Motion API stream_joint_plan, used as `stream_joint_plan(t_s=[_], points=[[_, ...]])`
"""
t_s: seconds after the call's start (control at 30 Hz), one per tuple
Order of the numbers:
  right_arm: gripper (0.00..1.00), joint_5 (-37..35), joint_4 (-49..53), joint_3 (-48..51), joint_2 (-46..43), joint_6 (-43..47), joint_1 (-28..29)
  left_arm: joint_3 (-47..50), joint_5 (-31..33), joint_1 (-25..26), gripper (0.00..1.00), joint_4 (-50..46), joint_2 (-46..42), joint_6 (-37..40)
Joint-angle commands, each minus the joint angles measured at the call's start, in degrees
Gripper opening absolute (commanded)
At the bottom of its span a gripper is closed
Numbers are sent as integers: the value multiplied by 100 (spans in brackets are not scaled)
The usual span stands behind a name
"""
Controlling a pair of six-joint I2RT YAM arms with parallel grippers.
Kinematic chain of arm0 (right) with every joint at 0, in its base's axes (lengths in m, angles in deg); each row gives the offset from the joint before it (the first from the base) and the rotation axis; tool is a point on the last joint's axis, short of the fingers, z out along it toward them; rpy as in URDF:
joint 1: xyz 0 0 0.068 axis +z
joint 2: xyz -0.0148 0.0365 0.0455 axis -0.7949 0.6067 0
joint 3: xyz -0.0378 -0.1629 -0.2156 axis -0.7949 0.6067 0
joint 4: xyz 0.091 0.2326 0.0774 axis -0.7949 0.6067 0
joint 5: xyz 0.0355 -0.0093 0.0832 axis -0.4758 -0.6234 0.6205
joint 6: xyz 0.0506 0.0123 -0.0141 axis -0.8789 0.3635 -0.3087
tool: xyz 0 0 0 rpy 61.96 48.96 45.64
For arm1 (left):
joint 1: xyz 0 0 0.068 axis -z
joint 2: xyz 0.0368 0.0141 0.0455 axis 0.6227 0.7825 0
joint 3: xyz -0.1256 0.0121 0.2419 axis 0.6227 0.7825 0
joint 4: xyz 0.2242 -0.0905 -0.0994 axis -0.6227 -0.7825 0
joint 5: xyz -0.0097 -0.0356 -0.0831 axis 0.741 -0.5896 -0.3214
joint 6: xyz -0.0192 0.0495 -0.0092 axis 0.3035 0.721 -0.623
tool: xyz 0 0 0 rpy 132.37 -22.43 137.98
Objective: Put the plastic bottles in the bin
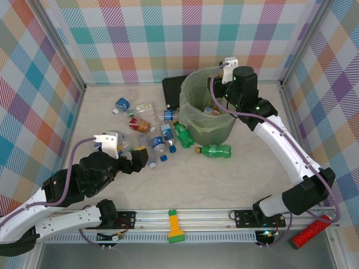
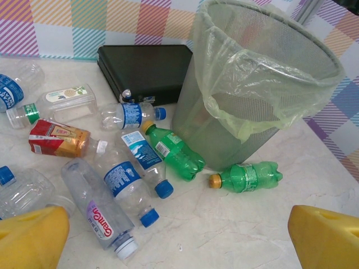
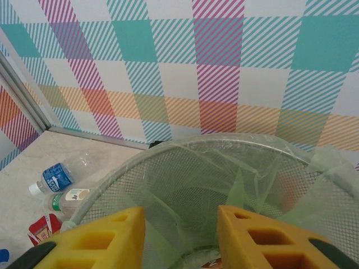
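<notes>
Several plastic bottles lie on the table left of the bin (image 1: pixel 208 126): clear ones with blue caps (image 2: pixel 126 182), a green one (image 2: pixel 174 151) against the bin's foot, another green one (image 1: pixel 216 150) (image 2: pixel 249 176) in front of it, and a red-labelled one (image 2: pixel 56 139). My left gripper (image 2: pixel 179 241) (image 1: pixel 143 158) hovers high, near the clear bottles, wide open and with nothing in it. My right gripper (image 3: pixel 180 235) (image 1: pixel 219 95) hangs over the bin's mouth (image 3: pixel 185 147), its yellow fingers (image 3: pixel 106 238) apart with nothing between them. A few bottles (image 1: pixel 213 111) lie inside the bin.
A flat black case (image 2: pixel 143 67) (image 1: pixel 171 87) lies behind the bottles, beside the bin. A red glittery cylinder (image 1: pixel 309 232) and a green-and-yellow tool (image 1: pixel 174 227) rest at the near rail. Checked walls close in the table at the back and both sides.
</notes>
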Motion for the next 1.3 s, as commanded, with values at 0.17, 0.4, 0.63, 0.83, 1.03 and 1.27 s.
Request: stream_joint_plan(t_s=[0.17,0.4,0.63,0.83,1.03,1.27], points=[[53,-30,-211,-7,-201,29,27,-143,37,44,100,-35,-20,8],[77,-28,-37,-2,-359,-89,28,-106,21,45,100,-36,-2,7],[99,15,312,228,-837,-458,26,-8,-20,43,100,7,7,-25],[99,-54,852,779,-1626,-957,27,60,-325,44,100,163,157,7],[99,-382,1470,1773,-2800,-1842,17,79,-655,39,100,348,481,77],[94,-386,1748,3485,-4320,-3306,-93,166,-889,44,100,665,707,94]])
